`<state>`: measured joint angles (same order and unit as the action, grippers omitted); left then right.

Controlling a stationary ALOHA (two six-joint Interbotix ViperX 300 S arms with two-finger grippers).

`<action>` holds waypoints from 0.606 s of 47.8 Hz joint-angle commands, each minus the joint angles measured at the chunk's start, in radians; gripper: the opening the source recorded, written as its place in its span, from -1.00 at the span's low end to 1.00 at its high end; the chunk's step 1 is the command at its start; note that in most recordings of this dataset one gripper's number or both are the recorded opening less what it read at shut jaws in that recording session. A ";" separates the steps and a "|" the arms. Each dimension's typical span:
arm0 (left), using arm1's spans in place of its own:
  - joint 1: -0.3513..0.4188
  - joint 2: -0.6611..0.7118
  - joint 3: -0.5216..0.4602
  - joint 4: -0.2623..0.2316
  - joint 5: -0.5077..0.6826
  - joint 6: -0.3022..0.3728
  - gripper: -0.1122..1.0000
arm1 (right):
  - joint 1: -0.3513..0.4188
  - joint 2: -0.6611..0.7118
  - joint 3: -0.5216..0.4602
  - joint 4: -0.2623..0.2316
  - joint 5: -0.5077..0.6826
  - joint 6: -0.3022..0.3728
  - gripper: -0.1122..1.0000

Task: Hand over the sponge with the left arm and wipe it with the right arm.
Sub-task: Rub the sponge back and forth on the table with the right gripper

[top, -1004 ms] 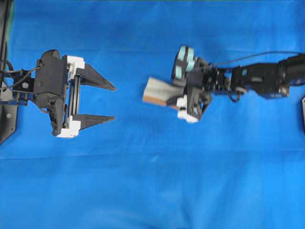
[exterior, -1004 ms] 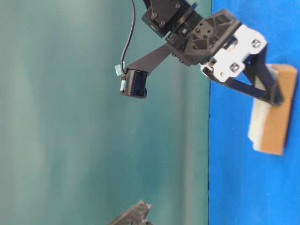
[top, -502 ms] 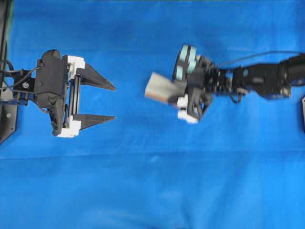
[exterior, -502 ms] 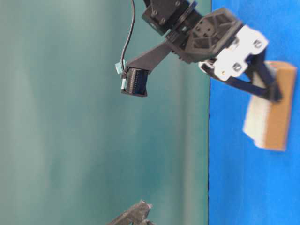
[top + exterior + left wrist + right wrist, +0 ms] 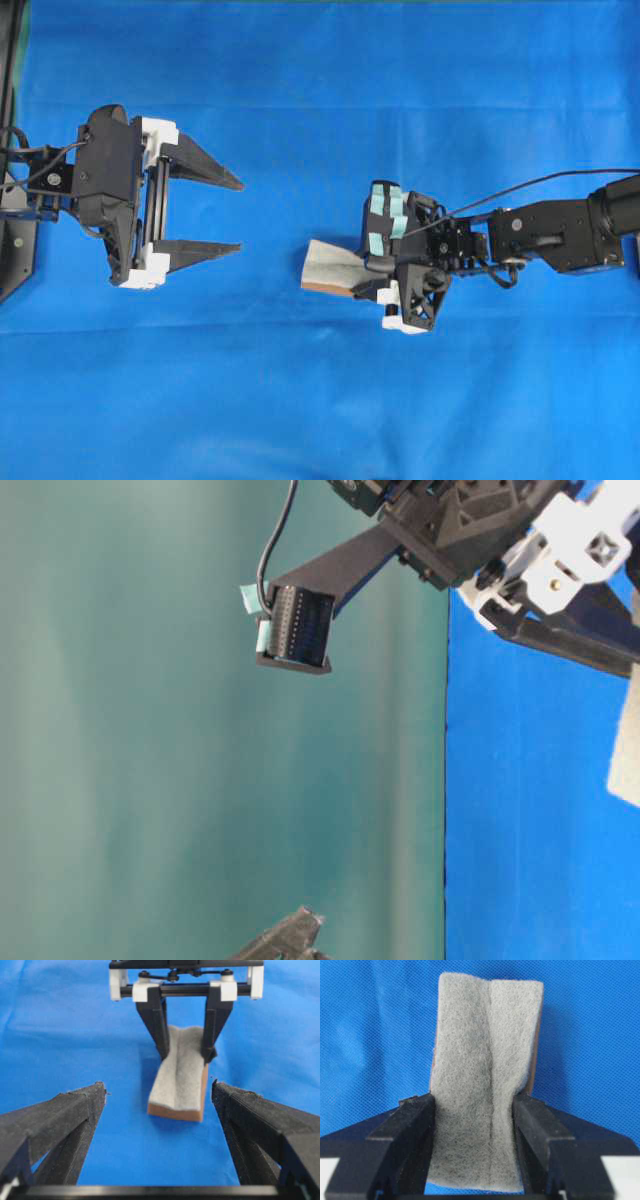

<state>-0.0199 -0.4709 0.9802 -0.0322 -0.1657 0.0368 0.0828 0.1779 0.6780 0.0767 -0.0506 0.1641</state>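
The sponge (image 5: 328, 266), grey-white on top with a tan-brown bottom layer, lies low over the blue cloth right of centre. My right gripper (image 5: 358, 274) is shut on the sponge's right end, squeezing it into a crease (image 5: 482, 1090). From the left wrist view the sponge (image 5: 181, 1075) points toward me, pinched between the right fingers (image 5: 160, 1035). My left gripper (image 5: 238, 216) stands open at the left, a short gap from the sponge's free end, with nothing between its fingers (image 5: 75, 1110). At table level only a pale corner of the sponge (image 5: 627, 770) shows at the frame's right edge.
Blue cloth (image 5: 320, 400) covers the whole table. A black mount (image 5: 15, 240) sits at the left edge. The right arm's cable (image 5: 540, 185) arcs above its forearm. A teal wall (image 5: 200, 730) fills the table-level background.
My right gripper has carried the sponge toward the bottom of the overhead view, rubbing it across the cloth. The left arm has stayed still and open.
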 commanded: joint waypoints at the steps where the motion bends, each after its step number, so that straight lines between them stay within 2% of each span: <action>1: -0.003 -0.005 -0.018 0.000 -0.009 0.000 0.85 | -0.025 -0.017 -0.014 -0.002 -0.002 -0.003 0.15; 11: -0.012 -0.005 -0.018 0.000 -0.009 -0.002 0.85 | -0.135 -0.031 0.003 -0.011 0.000 -0.018 0.10; 14: -0.012 -0.003 -0.018 -0.002 -0.009 -0.002 0.85 | -0.166 -0.034 0.006 -0.029 0.000 -0.020 0.08; 21: -0.012 -0.005 -0.018 -0.002 -0.009 -0.002 0.85 | -0.198 -0.035 0.008 -0.057 0.000 -0.023 0.08; 29: -0.012 -0.003 -0.018 -0.002 -0.009 0.000 0.85 | -0.204 -0.035 0.008 -0.064 -0.003 -0.023 0.08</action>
<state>-0.0291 -0.4709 0.9802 -0.0322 -0.1657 0.0368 -0.1012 0.1733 0.6903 0.0169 -0.0491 0.1427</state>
